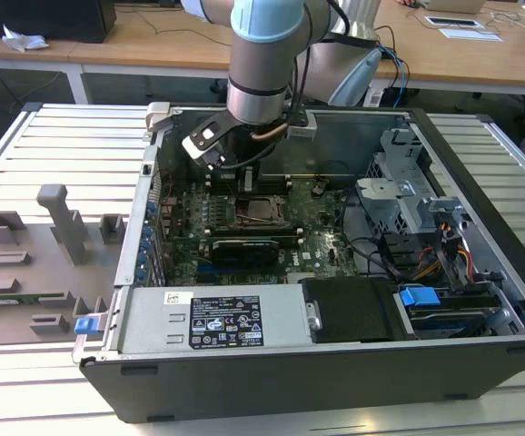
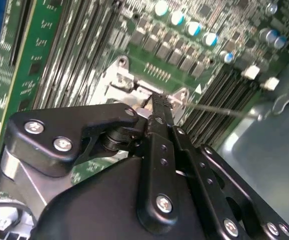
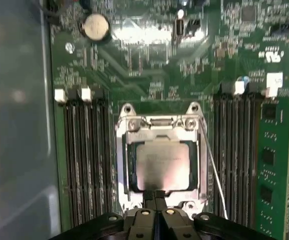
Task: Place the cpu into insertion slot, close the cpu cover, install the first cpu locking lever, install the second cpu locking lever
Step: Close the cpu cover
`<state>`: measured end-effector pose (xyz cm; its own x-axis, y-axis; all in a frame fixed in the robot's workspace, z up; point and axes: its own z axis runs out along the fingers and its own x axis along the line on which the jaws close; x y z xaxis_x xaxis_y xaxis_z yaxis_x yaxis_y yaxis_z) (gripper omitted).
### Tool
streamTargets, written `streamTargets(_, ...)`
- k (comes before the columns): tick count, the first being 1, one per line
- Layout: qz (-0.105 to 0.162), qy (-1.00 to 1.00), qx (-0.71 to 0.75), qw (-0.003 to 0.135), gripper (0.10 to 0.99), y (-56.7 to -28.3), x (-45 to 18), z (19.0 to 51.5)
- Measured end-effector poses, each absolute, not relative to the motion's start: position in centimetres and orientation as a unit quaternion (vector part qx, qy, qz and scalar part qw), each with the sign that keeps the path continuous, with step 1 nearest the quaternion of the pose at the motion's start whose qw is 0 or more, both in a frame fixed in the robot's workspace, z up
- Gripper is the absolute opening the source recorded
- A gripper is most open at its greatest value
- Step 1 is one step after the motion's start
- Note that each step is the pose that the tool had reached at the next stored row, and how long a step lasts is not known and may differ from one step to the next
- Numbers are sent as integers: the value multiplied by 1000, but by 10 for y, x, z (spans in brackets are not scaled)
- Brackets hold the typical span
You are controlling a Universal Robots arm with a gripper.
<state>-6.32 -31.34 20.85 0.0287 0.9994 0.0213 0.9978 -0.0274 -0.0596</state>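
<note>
Case open at top; entry from above, walls on every side. Drive cage and cables crowd exterior view's right; power supply and black shroud line near side. In first wrist view memory slots flank cpu cover on both sides, lever wire just beside it. Gripper, fingers pressed together, occupies cover's edge. Open room above cpu.

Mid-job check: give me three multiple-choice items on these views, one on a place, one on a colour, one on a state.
1. Where is the cpu? A in the insertion slot B outside the case C on a memory slot
2. Circuit board colour? A blue B green C red
3. The cpu cover is? A down around the cpu B taken off C standing upright
Answers: 1 A, it lies inside the slot; 2 B, green shows between components; 3 A, its frame lies flat around the cpu.
</note>
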Motion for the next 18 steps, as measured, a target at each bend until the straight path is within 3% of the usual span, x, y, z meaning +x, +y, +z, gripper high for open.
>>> streamTargets(9,13,-697,-717,29,110,-313,-62,211)
streamTargets(18,27,-696,-716,45,110,-314,-8,213)
